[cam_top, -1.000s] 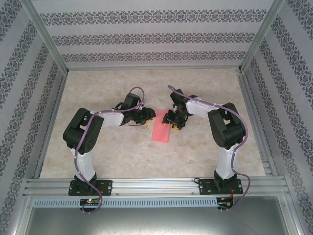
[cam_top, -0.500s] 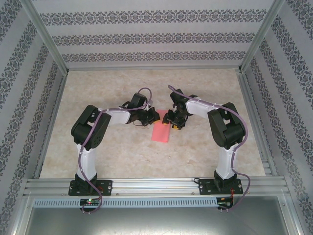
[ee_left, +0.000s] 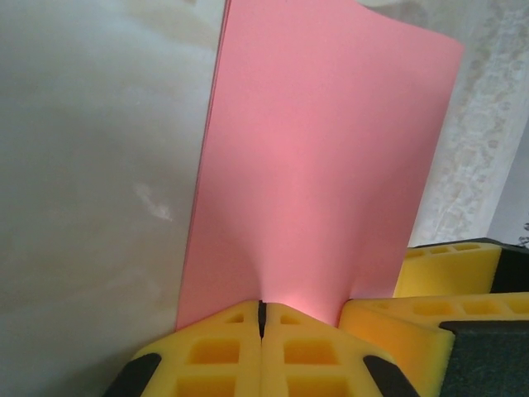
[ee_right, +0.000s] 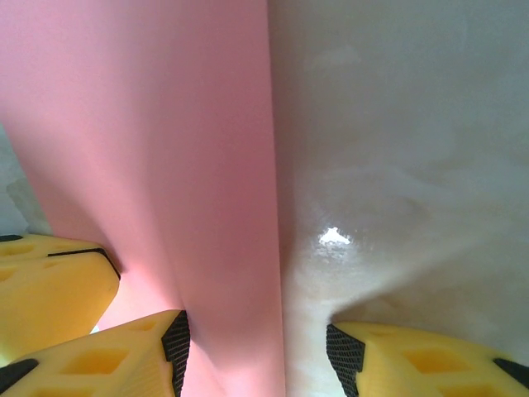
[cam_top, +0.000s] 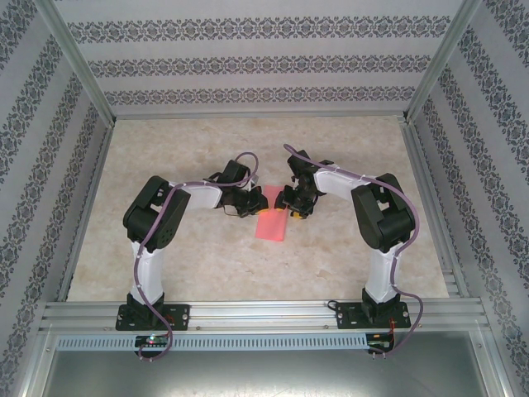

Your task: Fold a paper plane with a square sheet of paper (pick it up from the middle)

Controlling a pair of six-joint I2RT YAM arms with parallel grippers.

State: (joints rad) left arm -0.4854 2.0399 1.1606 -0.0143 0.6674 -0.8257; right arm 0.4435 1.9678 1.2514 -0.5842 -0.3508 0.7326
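Top external view, mid-frame: the thin pink-red sheet of paper [cam_top: 274,225] lies on the beige marbled surface [cam_top: 207,256], long axis up-down. Left gripper [cam_top: 254,205] is pinched shut on its upper-left edge. Right gripper [cam_top: 293,207] sits jaws apart at the opposite edge, about equally close.

The pale beige marbled tabletop [cam_top: 207,265] carries 1 pink-red rectangular sheet of thin paper [cam_top: 274,225], lying near its middle.

I see the sheet of paper [cam_top: 273,225] lying mid-counter [cam_top: 207,256] between my two claws: the left claw [cam_top: 258,208] sits at its left edge, the right claw [cam_top: 293,210] at its right edge, straddling paper and bare counter.
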